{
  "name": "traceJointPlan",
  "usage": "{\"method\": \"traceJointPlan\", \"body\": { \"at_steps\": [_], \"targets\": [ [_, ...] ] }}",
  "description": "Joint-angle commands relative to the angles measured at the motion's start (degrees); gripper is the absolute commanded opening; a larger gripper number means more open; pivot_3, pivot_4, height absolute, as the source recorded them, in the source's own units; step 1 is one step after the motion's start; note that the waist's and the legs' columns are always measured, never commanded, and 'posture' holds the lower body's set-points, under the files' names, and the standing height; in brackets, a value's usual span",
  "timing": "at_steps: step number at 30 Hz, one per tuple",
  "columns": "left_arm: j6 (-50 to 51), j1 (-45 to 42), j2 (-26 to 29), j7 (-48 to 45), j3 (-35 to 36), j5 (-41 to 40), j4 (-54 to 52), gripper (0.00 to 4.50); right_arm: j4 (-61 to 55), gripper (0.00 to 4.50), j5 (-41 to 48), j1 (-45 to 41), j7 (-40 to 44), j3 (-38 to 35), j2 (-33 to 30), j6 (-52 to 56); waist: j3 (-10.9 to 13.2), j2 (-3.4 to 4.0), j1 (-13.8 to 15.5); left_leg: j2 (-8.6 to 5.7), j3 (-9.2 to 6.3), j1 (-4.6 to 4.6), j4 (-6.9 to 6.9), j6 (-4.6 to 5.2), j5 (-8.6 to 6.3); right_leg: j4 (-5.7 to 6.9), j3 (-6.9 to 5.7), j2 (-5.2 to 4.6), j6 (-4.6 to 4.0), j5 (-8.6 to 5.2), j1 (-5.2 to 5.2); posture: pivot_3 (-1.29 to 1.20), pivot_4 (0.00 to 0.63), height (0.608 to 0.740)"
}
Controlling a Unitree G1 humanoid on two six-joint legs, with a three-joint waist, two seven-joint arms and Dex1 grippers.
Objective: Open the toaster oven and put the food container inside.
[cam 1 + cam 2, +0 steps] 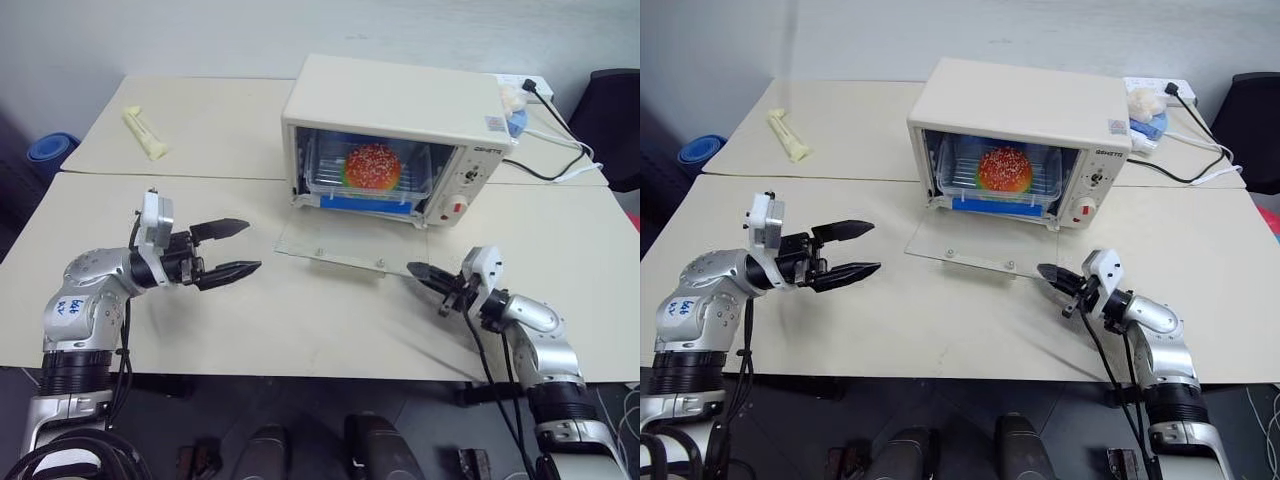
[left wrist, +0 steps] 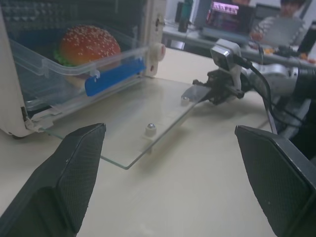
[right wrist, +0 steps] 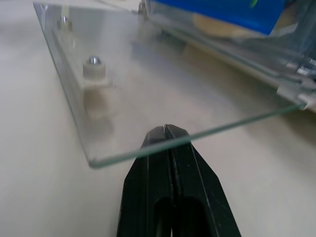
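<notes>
Food container (image 1: 365, 175): rear part hidden in the toaster oven (image 1: 400, 120) cavity, lower edge probably resting on the rack but can't confirm. Oven knob markings too small to read. In the right wrist view, the container's blue clip (image 3: 217, 12) is cut off by the frame. Person (image 2: 286, 24) behind the counter (image 1: 300, 320), cropped at top edge, blurred.

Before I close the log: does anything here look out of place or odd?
Nothing looks damaged or spilled. The food container sits straight inside the toaster oven, whose glass door hangs open above the table.
</notes>
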Motion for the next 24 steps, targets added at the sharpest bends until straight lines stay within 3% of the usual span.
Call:
{"method": "traceJointPlan", "body": {
  "at_steps": [1, 11, 17, 20, 24],
  "targets": [
    [4.80, -2.13, -0.98, 3.88, 3.97, -5.93, -3.22, 4.45, -7.08, 0.00, 7.29, -0.50, -3.67, -5.23, 2.12, 2.61, 0.00, 0.00, 0.05, 0.00, -0.02, 0.00, 0.00, 0.00, 0.00, 0.03, -0.01, 0.00, 0.00, 0.00, 0.01, 0.00, 0.150, 0.740],
    [-1.41, -4.76, -2.12, 6.31, 3.24, -1.35, 0.97, 4.45, -5.10, 0.00, 13.39, -13.01, -10.24, -9.45, 5.34, 7.47, 0.00, 0.01, -0.03, 0.01, -0.01, 0.03, 0.00, -0.08, 0.01, 0.01, -0.01, 0.03, 0.00, 0.00, -0.02, 0.00, 0.150, 0.740],
    [-8.03, -2.55, -0.81, 6.86, 1.57, 5.41, 2.85, 4.45, -9.23, 0.00, 13.56, -11.36, -8.52, -9.82, 0.80, 12.06, 0.00, 0.01, 0.24, -0.02, -0.05, -0.08, -0.04, -0.05, -0.01, 0.01, -0.04, -0.02, 0.00, 0.00, -0.03, 0.00, 0.150, 0.740],
    [-11.16, -0.44, 1.07, 6.43, 1.32, 8.66, 4.71, 4.50, -14.38, 0.64, 11.38, -7.31, -2.88, -8.79, -5.21, 11.11, 0.01, 0.02, 0.22, -0.08, -0.02, -0.12, -0.06, 0.05, -0.07, 0.00, -0.02, -0.07, 0.00, 0.00, -0.05, 0.00, 0.150, 0.740],
    [-22.06, 4.64, 4.20, 5.28, 0.85, 15.39, 7.15, 4.50, -21.15, 2.00, 10.17, 2.15, 6.50, -6.94, -12.15, 9.46, 0.00, 0.02, 0.07, -0.07, -0.02, -0.14, -0.07, 0.10, -0.10, -0.19, -0.03, -0.06, 0.00, 0.00, -0.04, 0.00, 0.150, 0.740]
  ]
}}
